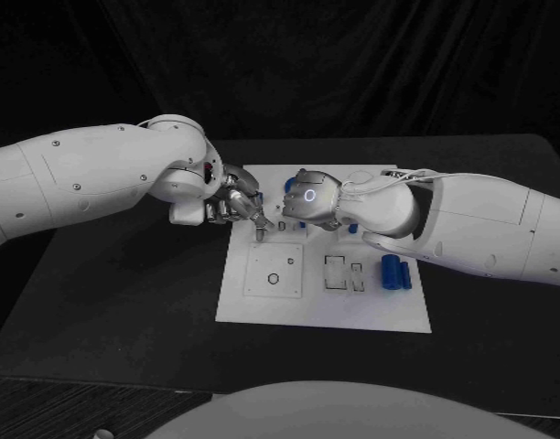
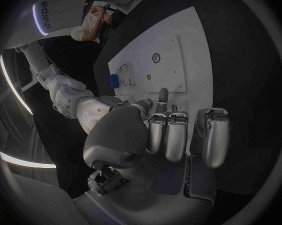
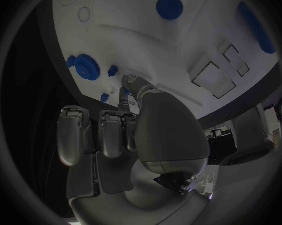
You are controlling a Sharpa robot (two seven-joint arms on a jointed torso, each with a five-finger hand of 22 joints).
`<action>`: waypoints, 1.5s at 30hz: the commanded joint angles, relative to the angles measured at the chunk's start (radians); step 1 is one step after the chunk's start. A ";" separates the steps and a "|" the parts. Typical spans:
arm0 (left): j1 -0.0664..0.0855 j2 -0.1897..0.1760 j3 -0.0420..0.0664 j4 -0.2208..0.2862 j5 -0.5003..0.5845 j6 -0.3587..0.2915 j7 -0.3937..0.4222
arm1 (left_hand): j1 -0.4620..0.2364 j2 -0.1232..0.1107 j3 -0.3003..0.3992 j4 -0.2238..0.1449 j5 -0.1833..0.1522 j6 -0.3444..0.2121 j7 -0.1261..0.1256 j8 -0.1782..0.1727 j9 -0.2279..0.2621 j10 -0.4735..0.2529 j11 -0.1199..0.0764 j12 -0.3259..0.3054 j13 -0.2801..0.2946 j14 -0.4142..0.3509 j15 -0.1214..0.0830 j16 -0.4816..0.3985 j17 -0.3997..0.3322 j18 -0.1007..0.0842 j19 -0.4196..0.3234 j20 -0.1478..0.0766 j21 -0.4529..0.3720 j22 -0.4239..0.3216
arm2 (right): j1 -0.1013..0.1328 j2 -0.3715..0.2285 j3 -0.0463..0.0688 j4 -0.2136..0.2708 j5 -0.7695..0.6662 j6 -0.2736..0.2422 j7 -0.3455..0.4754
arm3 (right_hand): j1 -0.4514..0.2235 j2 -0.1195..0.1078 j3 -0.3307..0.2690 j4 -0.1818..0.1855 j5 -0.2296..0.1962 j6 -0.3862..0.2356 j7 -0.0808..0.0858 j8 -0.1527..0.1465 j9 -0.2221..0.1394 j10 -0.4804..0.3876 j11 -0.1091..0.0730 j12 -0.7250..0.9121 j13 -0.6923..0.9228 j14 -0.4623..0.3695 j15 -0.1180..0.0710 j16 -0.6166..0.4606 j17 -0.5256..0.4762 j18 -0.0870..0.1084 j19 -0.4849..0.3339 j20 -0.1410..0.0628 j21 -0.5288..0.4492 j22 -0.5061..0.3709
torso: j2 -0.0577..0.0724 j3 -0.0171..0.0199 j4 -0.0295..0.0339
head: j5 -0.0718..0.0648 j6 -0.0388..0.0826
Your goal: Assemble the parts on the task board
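The white task board (image 1: 322, 293) lies mid-table, with outlined recesses and a small ring hole (image 1: 274, 278). Two blue cylinders (image 1: 393, 272) lie at its right side. My left hand (image 1: 231, 205) hovers over the board's far left part, fingers curled in and one finger (image 2: 163, 96) stretched down to the plate. My right hand (image 1: 310, 199) sits close beside it over the far middle, fingers curled (image 3: 110, 132). By its fingertips lie a blue gear (image 3: 88, 66) and small blue pieces (image 3: 113, 71). A speck of blue shows at the fingertips; whether it is pinched is unclear.
A blue round part (image 3: 170, 7) and a long blue cylinder (image 3: 256, 27) lie farther out on the board. The black table (image 1: 109, 302) surrounds the plate on all sides. Both white arms (image 1: 491, 229) reach in above the board's far half.
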 commanded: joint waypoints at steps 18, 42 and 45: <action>-0.002 0.003 0.001 -0.001 0.007 0.020 -0.001 | 0.010 -0.005 0.001 -0.011 0.000 0.002 0.003 -0.005 -0.003 0.104 0.008 0.003 0.263 0.106 0.009 0.003 0.263 0.013 0.030 0.007 0.000 0.194 | -0.009 -0.005 0.000 -0.004 -0.024 -0.004 0.029 | -0.049 -0.018 0.025 -0.024 -0.051 -0.039 -0.018 -0.082 -0.025 0.104 -0.020 0.005 0.263 0.095 -0.015 0.010 0.228 0.014 0.058 -0.009 0.014 0.235 | 0.000 0.0001 0.0001 | 0.000 0.000; -0.003 -0.010 0.001 0.005 0.007 0.012 0.001 | 0.011 -0.005 0.002 -0.013 -0.001 0.003 0.003 -0.006 -0.004 0.104 0.008 0.003 0.263 0.106 0.009 0.003 0.263 0.013 0.029 0.007 0.000 0.194 | 0.013 -0.089 0.000 0.041 -0.023 -0.234 -0.036 | -0.068 -0.025 -0.040 0.004 -0.288 -0.192 -0.074 -0.236 -0.122 0.104 -0.042 0.005 0.263 0.096 -0.030 0.012 0.231 0.010 0.065 -0.031 0.027 0.240 | -0.001 0.0002 -0.0009 | 0.011 0.000; -0.003 -0.014 0.001 0.006 0.007 0.008 0.003 | 0.013 -0.006 0.003 -0.014 -0.001 0.004 0.002 -0.006 -0.004 0.104 0.007 0.003 0.263 0.106 0.008 0.003 0.263 0.014 0.029 0.007 -0.001 0.193 | 0.034 -0.114 0.000 0.062 -0.005 -0.289 -0.038 | -0.066 -0.026 -0.045 0.011 -0.297 -0.190 -0.079 -0.234 -0.127 0.104 -0.042 0.005 0.263 0.097 -0.029 0.013 0.235 0.008 0.070 -0.032 0.035 0.243 | -0.001 0.0003 -0.0011 | 0.012 0.000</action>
